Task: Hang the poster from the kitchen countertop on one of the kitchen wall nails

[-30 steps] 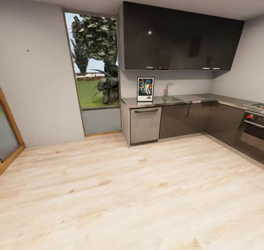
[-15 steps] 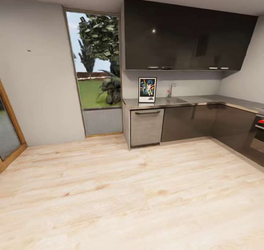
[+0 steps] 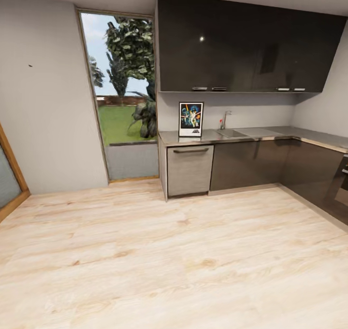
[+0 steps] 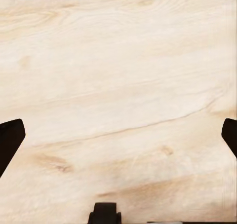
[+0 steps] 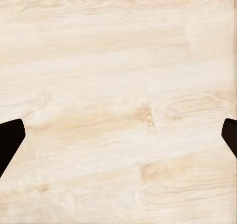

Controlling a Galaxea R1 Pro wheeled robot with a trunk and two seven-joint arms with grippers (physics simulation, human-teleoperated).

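Observation:
The poster (image 3: 191,119) stands upright on the grey kitchen countertop (image 3: 251,134), leaning against the wall at the worktop's left end, beside the sink tap (image 3: 224,119). A tiny dark wall nail (image 3: 30,65) dots the light-grey wall at the far left. In the left wrist view my left gripper (image 4: 118,137) is open, its dark fingertips (image 4: 10,140) wide apart over bare wooden floor. In the right wrist view my right gripper (image 5: 118,137) is open too, fingertips (image 5: 10,137) spread over the floor with nothing between them.
A tall window (image 3: 123,94) with garden greenery sits between the nail wall and the kitchen. Dark wall cabinets (image 3: 241,44) hang above the worktop. A grey dishwasher front (image 3: 190,168) is under the poster. An oven (image 3: 340,186) is at the right edge. Light wooden floor (image 3: 169,256) stretches ahead.
The whole view has shifted: the kitchen looks closer and the oven has slid toward the right edge, so the camera has moved. The poster stays on the countertop.

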